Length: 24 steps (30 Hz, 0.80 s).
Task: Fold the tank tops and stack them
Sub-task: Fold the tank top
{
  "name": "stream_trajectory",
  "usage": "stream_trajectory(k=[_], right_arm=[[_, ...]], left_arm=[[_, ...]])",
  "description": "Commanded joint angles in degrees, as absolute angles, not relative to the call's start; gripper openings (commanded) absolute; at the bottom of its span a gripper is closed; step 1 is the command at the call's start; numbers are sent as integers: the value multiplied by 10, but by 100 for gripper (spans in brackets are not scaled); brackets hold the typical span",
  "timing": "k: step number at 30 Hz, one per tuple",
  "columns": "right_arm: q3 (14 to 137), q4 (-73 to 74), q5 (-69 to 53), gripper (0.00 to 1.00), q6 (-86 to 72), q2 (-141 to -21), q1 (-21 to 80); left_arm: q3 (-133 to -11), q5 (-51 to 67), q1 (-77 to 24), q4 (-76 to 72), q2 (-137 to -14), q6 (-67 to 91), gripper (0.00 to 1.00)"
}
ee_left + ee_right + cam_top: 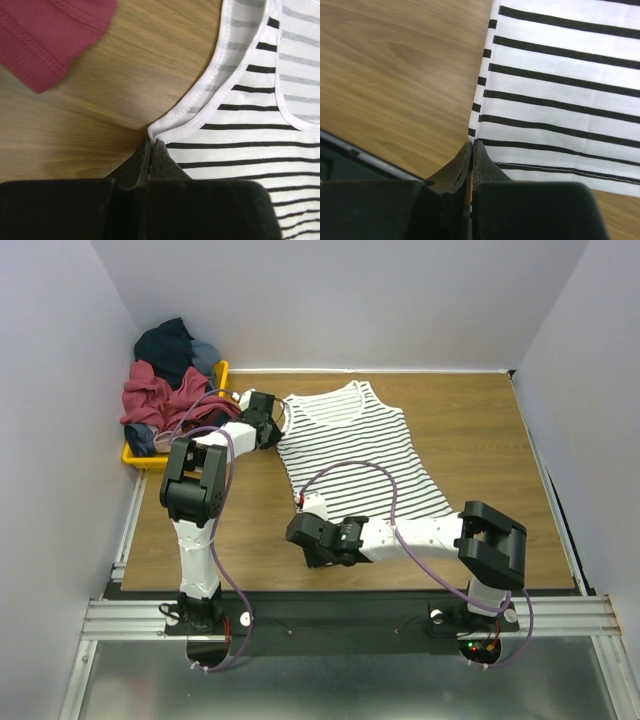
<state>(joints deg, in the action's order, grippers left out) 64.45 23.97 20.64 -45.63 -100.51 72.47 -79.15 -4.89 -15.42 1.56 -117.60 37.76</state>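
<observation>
A white tank top with thin dark stripes (355, 445) lies flat on the wooden table, neck toward the back. My left gripper (268, 427) is shut on the edge of its left armhole; in the left wrist view the white hem (172, 122) bunches up right at the closed fingertips (152, 143). My right gripper (303, 517) is shut on the top's near left hem corner; the right wrist view shows the striped cloth (560, 85) running into the closed jaws (472, 145).
A yellow tray (221, 373) at the back left holds a pile of red, navy and grey-blue clothes (165, 380). A red cloth (50, 35) hangs close to my left gripper. Walls enclose the table on three sides.
</observation>
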Motion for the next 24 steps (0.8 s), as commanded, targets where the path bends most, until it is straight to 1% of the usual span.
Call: stream_trajectory(k=[1, 8, 11, 18, 24], right_arm=[[676, 199, 136, 3, -445, -1007, 729], [692, 167, 95, 3, -445, -1024, 728], [698, 166, 109, 3, -446, -1014, 728], [650, 167, 132, 3, -457, -949, 699], [606, 167, 142, 3, -470, -896, 678]], left_arm=[[-812, -137, -154, 66, -1148, 381, 0], [-802, -170, -148, 72, -1110, 396, 0], [-817, -166, -149, 76, -1104, 396, 0], [-879, -163, -172, 94, -1115, 395, 0], [-961, -180, -206, 129, -1153, 393, 0]])
